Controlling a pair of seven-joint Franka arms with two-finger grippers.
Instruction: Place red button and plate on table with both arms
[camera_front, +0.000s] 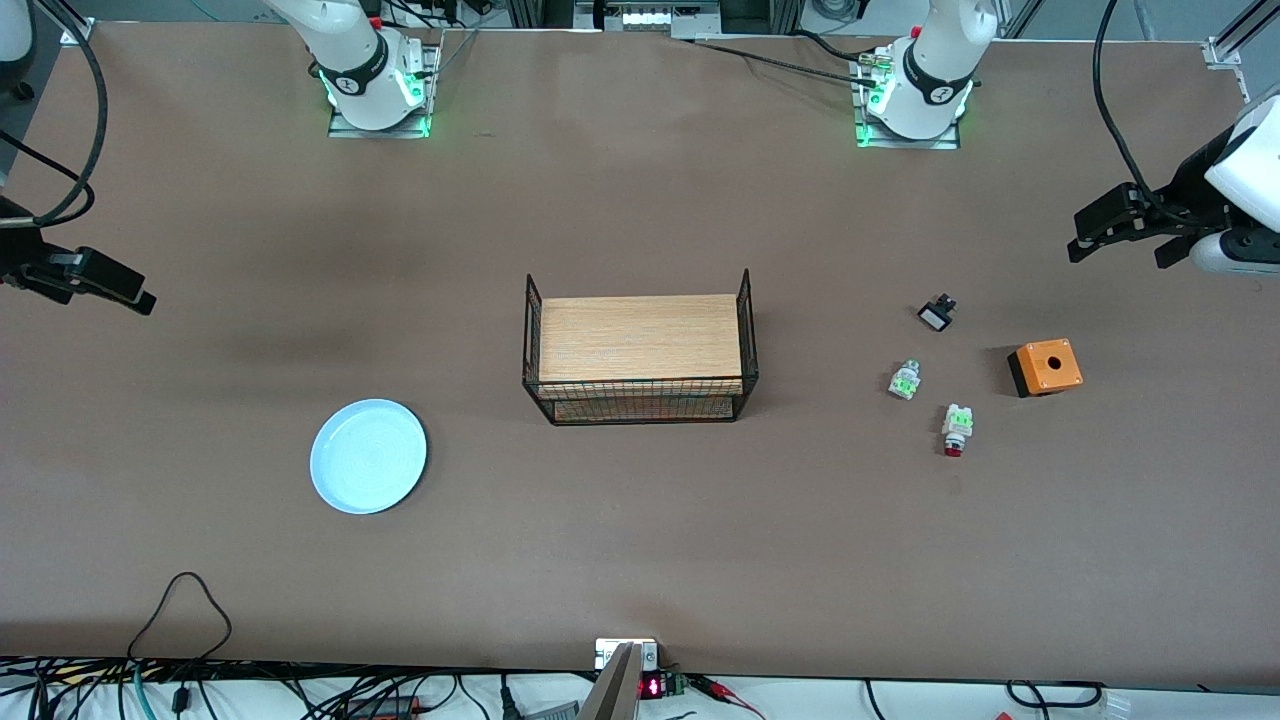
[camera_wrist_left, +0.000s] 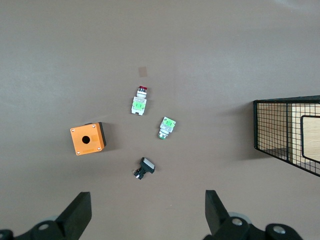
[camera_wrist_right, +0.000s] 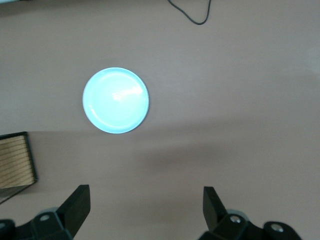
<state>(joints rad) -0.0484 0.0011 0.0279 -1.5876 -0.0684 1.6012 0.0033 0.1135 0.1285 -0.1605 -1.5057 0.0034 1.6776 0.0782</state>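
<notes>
your plate (camera_front: 368, 456) and red button (camera_front: 956, 431) both lay on the table (camera_front: 640, 540), outside the basket (camera_front: 640, 350). left gripper (camera_wrist_left: 145, 215) and right gripper (camera_wrist_right: 145, 212) hung high, fingers apart, holding nothing. fits start or finish.

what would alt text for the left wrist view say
Looking down from the left arm's open end effector at a brown table with four small parts: an orange box with a hole on top, a red-tipped button, a green-tipped button and a black switch. A corner of a wire basket with a wooden floor shows at the edge.
</notes>
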